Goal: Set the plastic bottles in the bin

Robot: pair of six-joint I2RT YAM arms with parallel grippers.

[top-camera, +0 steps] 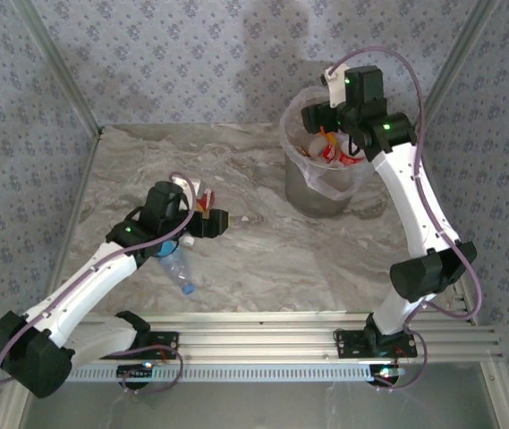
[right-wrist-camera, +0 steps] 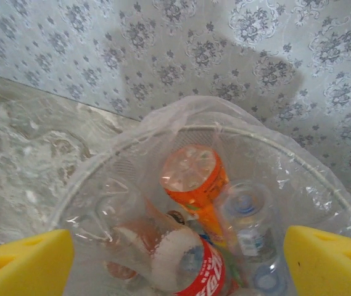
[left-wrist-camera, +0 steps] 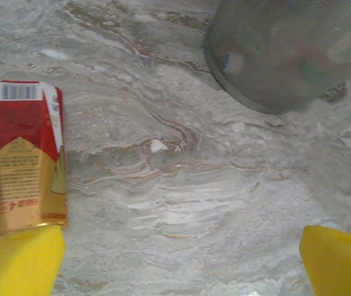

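One bin (top-camera: 317, 192) on marbled table (top-camera: 263, 259); patterned walls (top-camera: 191, 54)

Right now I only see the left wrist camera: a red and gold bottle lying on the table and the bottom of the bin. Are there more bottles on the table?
Observer: Yes. A clear bottle with a blue cap lies on the table next to the left arm, closer to the arm bases than your red and gold one.
Operator: What is the other arm doing?
Observer: The right gripper hangs over the bin, jaws open and holding nothing.
Operator: What's inside the bin?
Observer: An orange bottle and a red-labelled bottle lie on top, with more bottles around them.
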